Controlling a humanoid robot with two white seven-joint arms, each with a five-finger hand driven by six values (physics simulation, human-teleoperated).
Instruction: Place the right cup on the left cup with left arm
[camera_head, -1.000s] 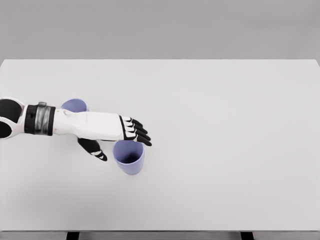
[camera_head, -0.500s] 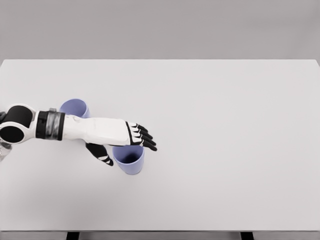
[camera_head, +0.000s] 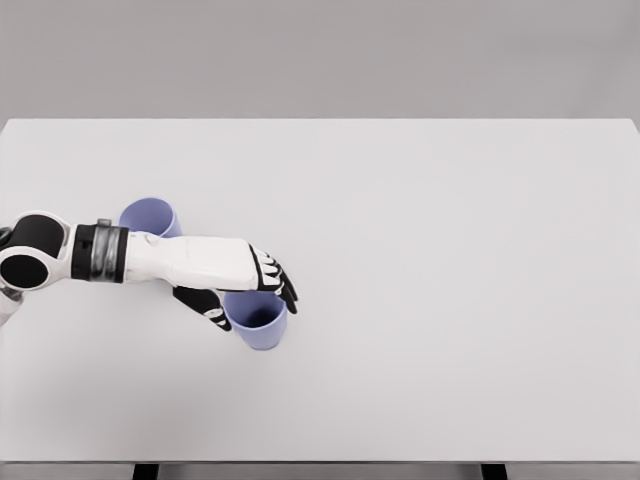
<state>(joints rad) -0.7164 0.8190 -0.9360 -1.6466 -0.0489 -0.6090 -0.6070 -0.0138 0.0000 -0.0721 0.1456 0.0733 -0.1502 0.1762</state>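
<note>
- Grasping step in hand, by the look of it — right cup (camera_head: 258, 322) not yet lifted, standing upright and mouth up on the table (camera_head: 450, 300), left of the table's middle and nearer its front edge than its back edge.
- Left hand (camera_head: 245, 290) wrapped about that cup: black fingers (camera_head: 282, 287) curled over the far side of the rim, thumb (camera_head: 205, 305) down against the cup's left wall. Closed around the cup, though how firmly cannot be told from this view.
- White forearm (camera_head: 185, 260) reaching in from the table's left edge, lying nearly level and crossing between the two cups.
- Left cup (camera_head: 150, 217) farther back, near the left edge, upright and open at the top, partly hidden behind the forearm; apart from the right cup.
- Next move, as a judgement: a firm squeeze, then a straight lift clear of the surface, then a carry back and to the left — high enough to pass over the left cup's rim — and a centred lowering, base first, into or onto that open mouth.
- Likely risk: the forearm or the carried cup's base knocking the left cup aside on the way across.
- Right hand nowhere in view.
</note>
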